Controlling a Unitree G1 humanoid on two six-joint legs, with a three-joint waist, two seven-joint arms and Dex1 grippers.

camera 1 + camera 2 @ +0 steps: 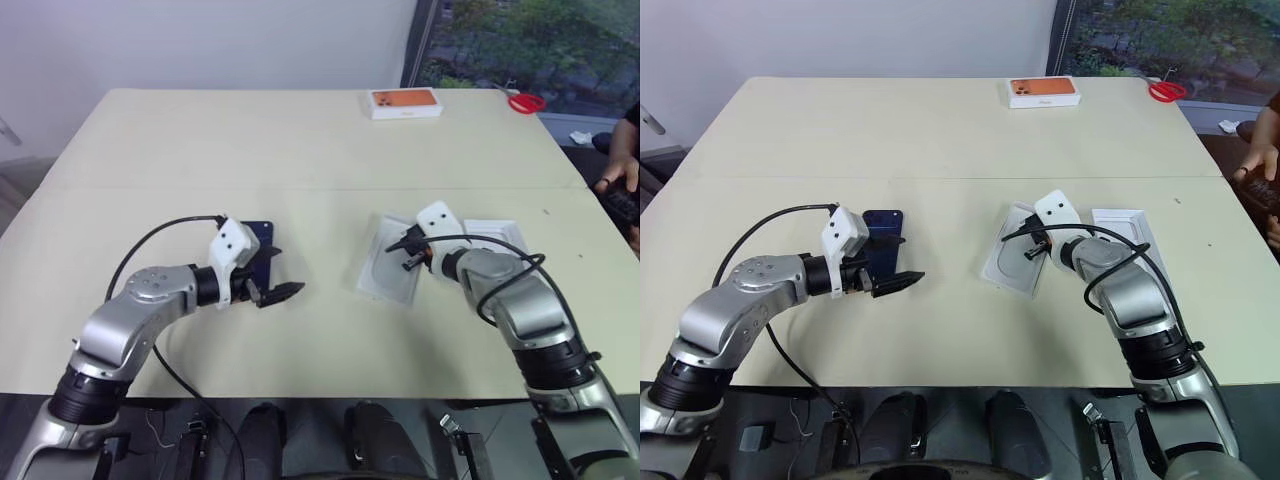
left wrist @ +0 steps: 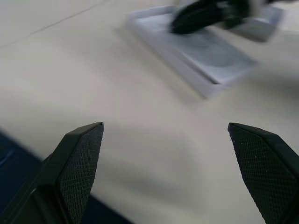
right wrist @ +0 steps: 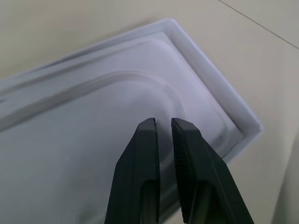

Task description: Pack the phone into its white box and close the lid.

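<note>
Nearest to me, my left pincer (image 2: 163, 128) stood released, its two black fingers wide apart with nothing between them, hanging over bare table (image 1: 300, 140). The phone (image 1: 885, 232) lay flat on the tabletop just beyond that pincer, at about its 12 o'clock. It was a dark navy slab, partly hidden behind my white wrist housing. I could not tell whether a finger touched it.

Off at the phone's 3 o'clock, well apart from it, lay the white insert with oval recess (image 1: 385, 268). It sat askew, its long sides running roughly from 1 to 7 o'clock. My right pincer (image 3: 162, 121) hung over the insert's hollow, clenched almost together. Only a thin slit parted the tips, and nothing was caught in it. Whether the tips pressed on the insert's floor I could not tell.

Just beside the insert, at its 3 o'clock, lay a second white rectangular tray (image 1: 1122, 226) with a thin rim. My right forearm covered part of it, and I could not tell whether it was the box or its lid.

Far across the table, at the insert's 12 o'clock, rested the white box with orange picture (image 1: 405, 103). Red scissors (image 1: 526, 101) lay at its 3 o'clock near the window. A person's hand (image 1: 612, 184) showed past the table's right edge, at the tray's 2 o'clock.
</note>
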